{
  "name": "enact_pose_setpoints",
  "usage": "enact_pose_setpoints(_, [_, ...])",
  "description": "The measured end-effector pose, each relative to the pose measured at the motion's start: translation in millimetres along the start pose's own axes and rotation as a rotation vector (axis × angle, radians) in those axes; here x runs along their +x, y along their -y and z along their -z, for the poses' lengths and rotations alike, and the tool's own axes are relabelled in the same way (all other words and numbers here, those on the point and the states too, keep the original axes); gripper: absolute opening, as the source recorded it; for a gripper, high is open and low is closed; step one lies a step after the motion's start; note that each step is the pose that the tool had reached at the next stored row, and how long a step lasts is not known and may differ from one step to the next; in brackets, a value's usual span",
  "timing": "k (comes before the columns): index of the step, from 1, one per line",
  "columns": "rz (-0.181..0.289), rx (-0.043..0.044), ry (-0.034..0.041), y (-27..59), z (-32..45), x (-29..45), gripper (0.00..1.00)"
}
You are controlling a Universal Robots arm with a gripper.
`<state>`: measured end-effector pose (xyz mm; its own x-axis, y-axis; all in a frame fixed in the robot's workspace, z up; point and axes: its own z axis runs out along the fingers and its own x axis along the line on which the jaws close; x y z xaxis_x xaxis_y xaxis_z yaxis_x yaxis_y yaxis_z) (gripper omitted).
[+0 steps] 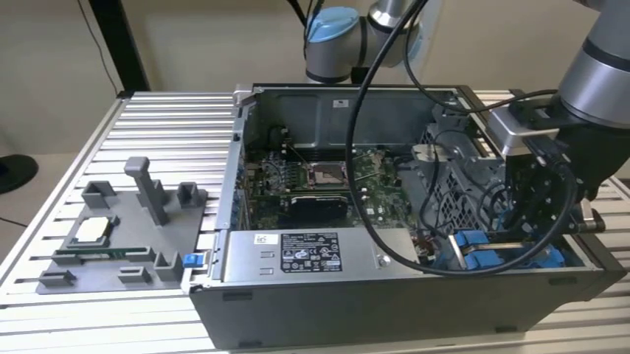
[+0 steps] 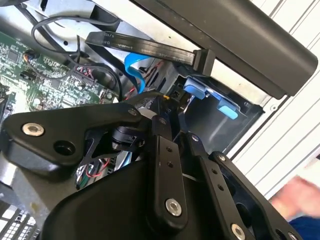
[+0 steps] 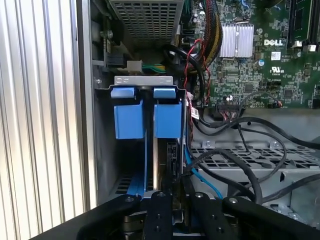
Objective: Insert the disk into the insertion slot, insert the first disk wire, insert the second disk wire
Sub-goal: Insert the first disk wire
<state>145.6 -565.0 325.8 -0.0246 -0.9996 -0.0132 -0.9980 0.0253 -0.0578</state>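
Your gripper (image 3: 173,192) reaches down into the near corner of the open computer case (image 1: 394,295) on the exterior view's right. Its black jointed fingers (image 3: 160,210) are pinched almost together on the end of a thin black wire (image 2: 145,96). Just beyond the tips, the disk (image 3: 167,120) stands on edge in its glossy blue plastic frame inside the slot (image 3: 143,80), a grey sheet-metal box against the case wall. Room is tight: looping black cables (image 3: 270,127) crowd one side, and the ribbed metal table (image 1: 167,125) lies outside the wall.
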Motion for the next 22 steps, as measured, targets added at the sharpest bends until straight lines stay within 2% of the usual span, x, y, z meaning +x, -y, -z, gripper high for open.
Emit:
enact_pose_setpoints(11, [0.000, -0.0026, 0.0013, 0.0, -0.6, -0.1, 0.00])
enact_pose_setpoints(13, [0.000, -0.0027, 0.0006, 0.1, 1.1, -0.1, 0.00])
enact_pose_setpoints(15, [0.000, -0.0027, 0.0006, 0.5, 7.8, 0.0, 0.00])
enact_pose_setpoints(20, [0.000, -0.0027, 0.0001, 1.9, 32.2, -0.4, 0.00])
enact_pose_setpoints(22, [0.000, -0.0027, 0.0003, 2.3, 38.5, -0.6, 0.00])
